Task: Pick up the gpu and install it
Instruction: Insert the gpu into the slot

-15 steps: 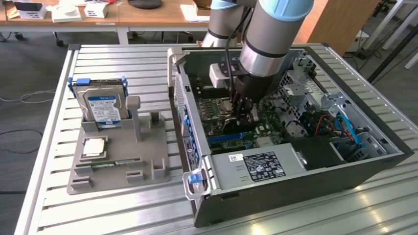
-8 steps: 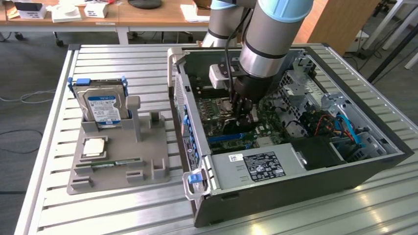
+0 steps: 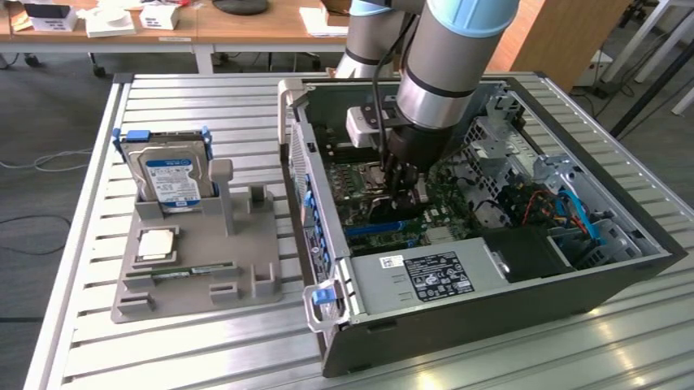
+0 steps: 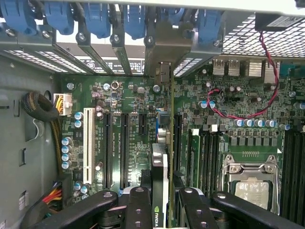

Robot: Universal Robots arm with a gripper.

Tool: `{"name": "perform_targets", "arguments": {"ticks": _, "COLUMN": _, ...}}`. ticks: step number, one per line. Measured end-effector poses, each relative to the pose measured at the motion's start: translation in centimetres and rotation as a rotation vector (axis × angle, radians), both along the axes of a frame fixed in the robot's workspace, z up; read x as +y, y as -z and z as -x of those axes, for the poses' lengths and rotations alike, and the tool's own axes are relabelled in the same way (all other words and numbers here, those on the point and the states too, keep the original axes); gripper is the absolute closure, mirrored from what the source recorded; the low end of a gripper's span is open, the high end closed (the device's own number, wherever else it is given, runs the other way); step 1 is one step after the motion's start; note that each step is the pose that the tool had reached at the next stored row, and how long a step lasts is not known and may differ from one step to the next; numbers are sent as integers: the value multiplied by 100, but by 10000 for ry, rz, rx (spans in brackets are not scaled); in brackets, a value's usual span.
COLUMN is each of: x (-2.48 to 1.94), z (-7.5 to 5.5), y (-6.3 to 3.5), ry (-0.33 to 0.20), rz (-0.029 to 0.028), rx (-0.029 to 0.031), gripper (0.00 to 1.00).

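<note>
The gpu [image 4: 165,143] stands on edge over the green motherboard [image 4: 124,100], running between the black expansion slots toward the rear wall of the case. Its pale bracket end [image 4: 164,52] sits among the blue slot clips at that wall. My gripper [image 4: 162,210] is shut on the gpu, with a black finger [image 4: 138,205] pressed against each side of the card. In the exterior view the gripper [image 3: 401,191] reaches straight down into the open computer case [image 3: 488,276], and the dark gpu [image 3: 378,213] shows just below it above a blue slot.
A CPU socket [image 4: 250,183] and a red-and-black cable [image 4: 267,71] lie beside the card. On the slatted table at the exterior view's left, a grey holder [image 3: 184,284] carries a hard drive [image 3: 171,179], a processor [image 3: 158,244] and a memory stick [image 3: 195,270].
</note>
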State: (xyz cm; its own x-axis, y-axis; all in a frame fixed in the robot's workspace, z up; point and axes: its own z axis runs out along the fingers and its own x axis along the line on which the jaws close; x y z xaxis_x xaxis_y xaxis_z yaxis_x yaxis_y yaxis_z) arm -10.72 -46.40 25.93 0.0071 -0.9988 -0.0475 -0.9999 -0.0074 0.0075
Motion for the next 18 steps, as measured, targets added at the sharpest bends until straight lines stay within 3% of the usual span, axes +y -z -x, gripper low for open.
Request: {"name": "perform_targets", "arguments": {"ticks": 18, "x": -15, "z": 2, "y": 7, "ry": 0, "rz": 6, "rx": 0, "gripper": 73}}
